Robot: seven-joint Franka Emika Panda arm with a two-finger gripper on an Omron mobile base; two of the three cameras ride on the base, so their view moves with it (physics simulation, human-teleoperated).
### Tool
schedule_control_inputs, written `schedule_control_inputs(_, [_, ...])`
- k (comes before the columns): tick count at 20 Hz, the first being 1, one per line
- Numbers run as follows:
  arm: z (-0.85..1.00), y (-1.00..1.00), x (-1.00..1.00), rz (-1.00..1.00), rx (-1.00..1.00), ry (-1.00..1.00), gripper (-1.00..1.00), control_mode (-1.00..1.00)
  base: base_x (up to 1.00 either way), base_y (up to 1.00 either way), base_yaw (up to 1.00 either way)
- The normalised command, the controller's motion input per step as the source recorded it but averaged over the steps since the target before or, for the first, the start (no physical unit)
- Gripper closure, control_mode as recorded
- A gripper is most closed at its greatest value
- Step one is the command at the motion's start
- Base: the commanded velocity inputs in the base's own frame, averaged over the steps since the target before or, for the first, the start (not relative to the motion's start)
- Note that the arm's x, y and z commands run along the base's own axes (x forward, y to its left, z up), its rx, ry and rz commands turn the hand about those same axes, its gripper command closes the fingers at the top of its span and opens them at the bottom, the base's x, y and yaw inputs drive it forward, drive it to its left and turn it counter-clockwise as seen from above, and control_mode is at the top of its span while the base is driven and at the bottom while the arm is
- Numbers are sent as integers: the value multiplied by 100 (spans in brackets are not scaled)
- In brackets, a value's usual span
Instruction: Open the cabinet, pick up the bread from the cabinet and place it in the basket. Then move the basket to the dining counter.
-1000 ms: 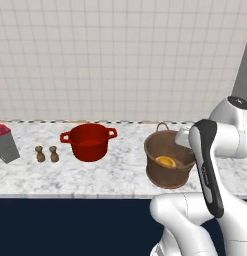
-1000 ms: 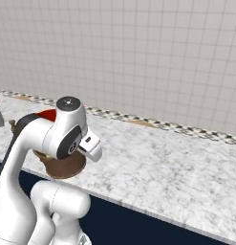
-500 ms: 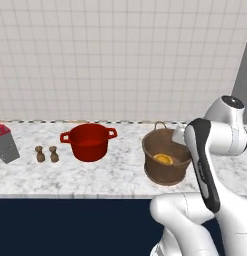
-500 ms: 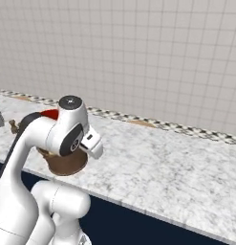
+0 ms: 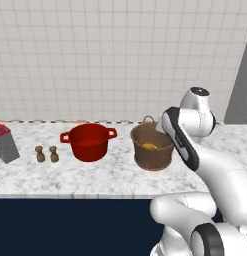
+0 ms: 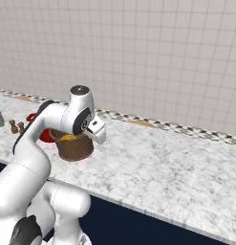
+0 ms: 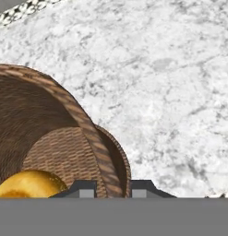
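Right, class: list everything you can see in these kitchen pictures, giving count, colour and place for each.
basket: one, brown woven, on the counter right of the pot
bread: one, orange-yellow, inside the basket
red pot: one, red, two handles, left of the basket
shakers: two, small, brown, left of the pot
grey box: one, red top, far left
counter: one, white-grey marbled, navy front
wall: pale tiled, behind
gripper: dark jaws closed on the basket's rim

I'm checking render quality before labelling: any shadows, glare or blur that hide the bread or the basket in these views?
Left base view: even flat light, soft shadow under the basket, bread clear inside. Right base view: sharp, but the arm covers part of the basket. Hand view: sharp weave, basket interior shaded, bread cropped at the bottom; no glare anywhere.
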Motion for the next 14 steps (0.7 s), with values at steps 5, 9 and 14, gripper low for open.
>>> schedule_control_inputs(5, [-28,-31,91,0,0,9,100,-100,0,0,0])
schedule_control_inputs(9, [-61,0,23,0,0,-6,100,-100,0,0,0])
schedule_control_inputs(14, [-87,0,17,0,0,-10,100,-100,0,0,0])
